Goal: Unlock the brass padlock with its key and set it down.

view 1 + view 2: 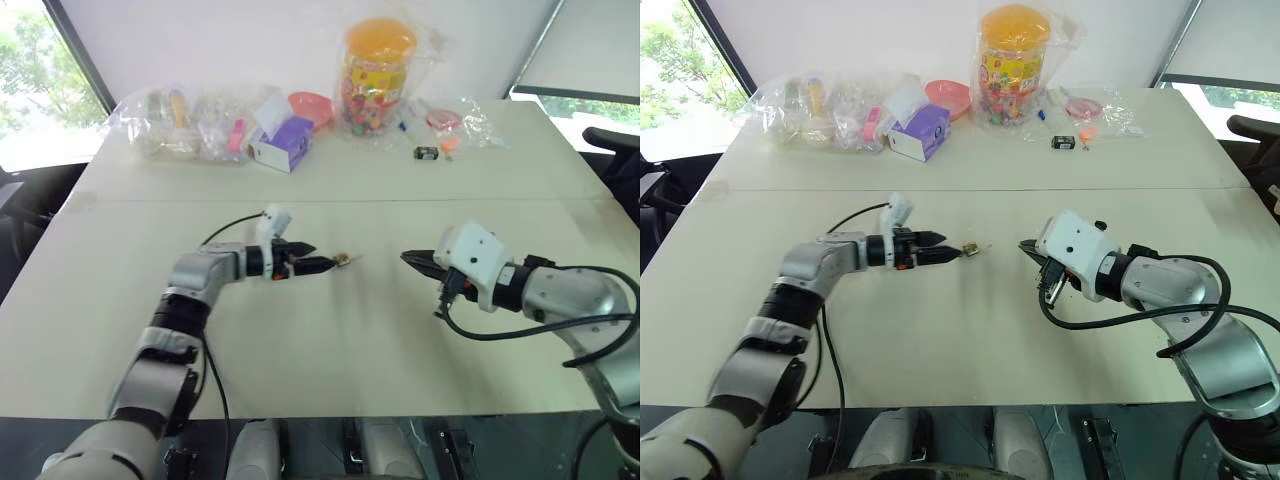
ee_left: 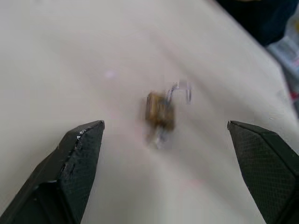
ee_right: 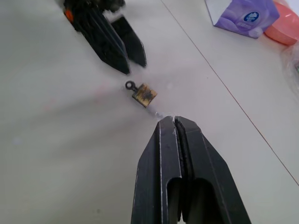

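Wide cream table (image 1: 330, 340), bagged clutter along its far edge. Left gripper (image 3: 122, 56) points level, fingers spread wide, empty. Right gripper (image 3: 174, 122) clamped shut, empty, angled down. Between them, lying free on the table: tiny brass padlock (image 3: 144, 94); rigid, light, likely slippery. Grasp the body's flat sides.

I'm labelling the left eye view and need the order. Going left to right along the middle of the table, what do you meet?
Left pincer, open → brass padlock, lying free on the table → right pincer, shut.
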Robot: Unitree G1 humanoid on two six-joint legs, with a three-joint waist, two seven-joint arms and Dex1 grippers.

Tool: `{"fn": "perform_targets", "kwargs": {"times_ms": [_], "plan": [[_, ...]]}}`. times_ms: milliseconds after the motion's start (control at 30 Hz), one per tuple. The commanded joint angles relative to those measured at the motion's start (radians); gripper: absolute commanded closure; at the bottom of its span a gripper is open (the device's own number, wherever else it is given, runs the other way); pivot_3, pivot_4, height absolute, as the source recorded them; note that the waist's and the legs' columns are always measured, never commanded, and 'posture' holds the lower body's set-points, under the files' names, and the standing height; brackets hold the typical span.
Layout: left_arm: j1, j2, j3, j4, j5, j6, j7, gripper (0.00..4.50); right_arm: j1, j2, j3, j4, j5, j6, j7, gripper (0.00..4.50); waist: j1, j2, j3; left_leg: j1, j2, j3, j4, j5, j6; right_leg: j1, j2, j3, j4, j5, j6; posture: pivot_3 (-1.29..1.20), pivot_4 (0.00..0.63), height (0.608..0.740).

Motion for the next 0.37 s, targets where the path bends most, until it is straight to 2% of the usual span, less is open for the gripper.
{"fn": "perform_targets", "kwargs": {"times_ms": [33, 367], "plan": [[0.035, 0.083, -0.031, -0.176, 0.021, -0.066, -0.097, 0.01, 0.012, -0.042, -0.028, -0.005, -0.006, -0.044, 0.038, 4.5, 0.004, 0.0, 0.0, 0.0, 0.0, 0.0, 0.0, 0.0, 0.0, 0.0, -0.001, 0.0, 0.0, 0.0, 0.0, 0.0, 0.15, 0.74], [0.1, 0.209, 0.001, -0.409, -0.05, -0.009, -0.173, 0.01, 0.031, -0.067, -0.04, 0.012, 0.003, -0.077, 0.073, 4.5, 0.02, 0.0, 0.0, -0.001, -0.001, 0.0, 0.001, 0.0, 0.001, 0.0, -0.001, 0.0, -0.001, 0.0, 0.0, 0.0, 0.15, 0.74]]}}
